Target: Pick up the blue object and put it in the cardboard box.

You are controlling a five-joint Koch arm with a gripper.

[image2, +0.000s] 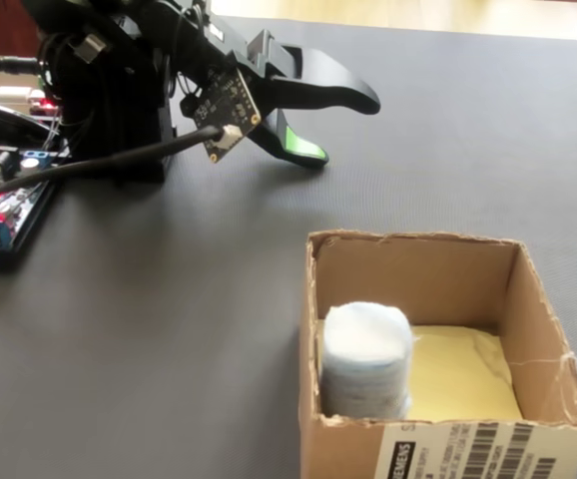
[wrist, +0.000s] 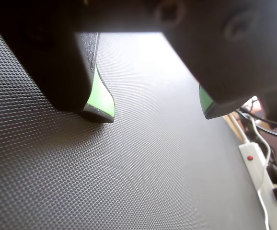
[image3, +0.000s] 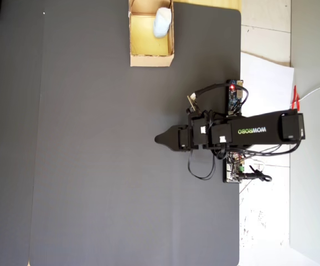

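Note:
The blue object is a pale, almost white ribbed lump. It stands upright inside the cardboard box, against its near-left corner. From overhead, the blue object lies in the box at the mat's top edge. My gripper hovers low over the black mat, well behind the box and apart from it. It is open, with only bare mat between its green-padded fingers. In the wrist view the gripper sees neither box nor lump. Overhead, the gripper points left.
The arm's base and circuit boards with cables sit at the far left of the fixed view. A white power strip and cords lie beyond the mat's edge. White paper lies under the base, right of the black mat.

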